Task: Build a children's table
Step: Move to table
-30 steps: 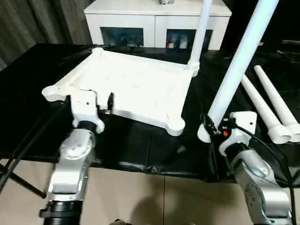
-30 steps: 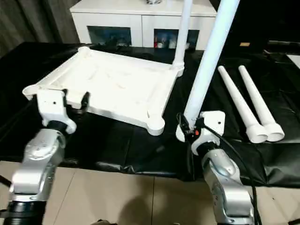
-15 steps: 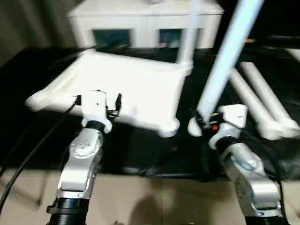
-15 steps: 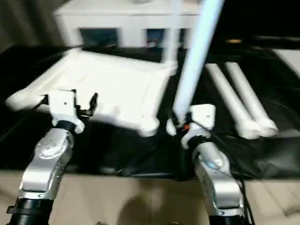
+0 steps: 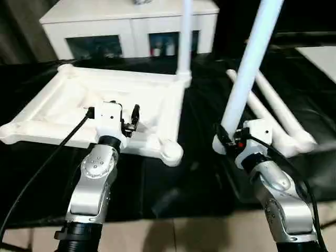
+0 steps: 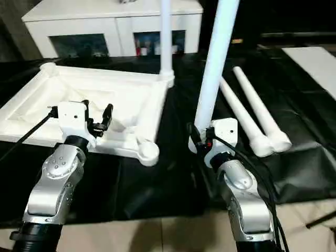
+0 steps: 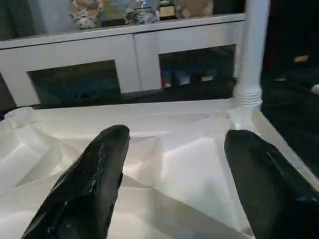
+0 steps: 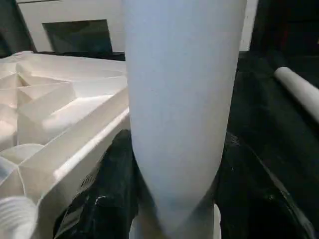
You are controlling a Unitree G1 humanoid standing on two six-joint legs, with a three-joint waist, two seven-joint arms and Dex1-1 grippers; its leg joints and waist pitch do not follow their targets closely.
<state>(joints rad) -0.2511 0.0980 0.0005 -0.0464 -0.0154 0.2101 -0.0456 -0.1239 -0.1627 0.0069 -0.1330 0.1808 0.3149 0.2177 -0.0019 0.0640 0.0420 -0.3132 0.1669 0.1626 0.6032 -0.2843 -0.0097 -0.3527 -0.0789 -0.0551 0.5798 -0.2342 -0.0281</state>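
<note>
The tabletop (image 5: pixel 89 113) lies ribs-up at the left of the frame on the black desk (image 5: pixel 199 173), one leg (image 5: pixel 184 39) upright in its far corner. The left tool (image 5: pixel 113 113), fingers (image 7: pixel 87 179) apart, hovers over its near edge. The right tool (image 5: pixel 236 142) is clamped on a second leg (image 5: pixel 249 68), held upright at centre right. Two legs (image 5: pixel 273 113) lie at the right.

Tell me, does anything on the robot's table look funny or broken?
Nothing looks broken. The tabletop lies upside down on the black cloth, which is normal for fitting legs. One leg already stands in its far corner socket. The right gripper holds another leg upright, and two spare legs lie side by side.
</note>
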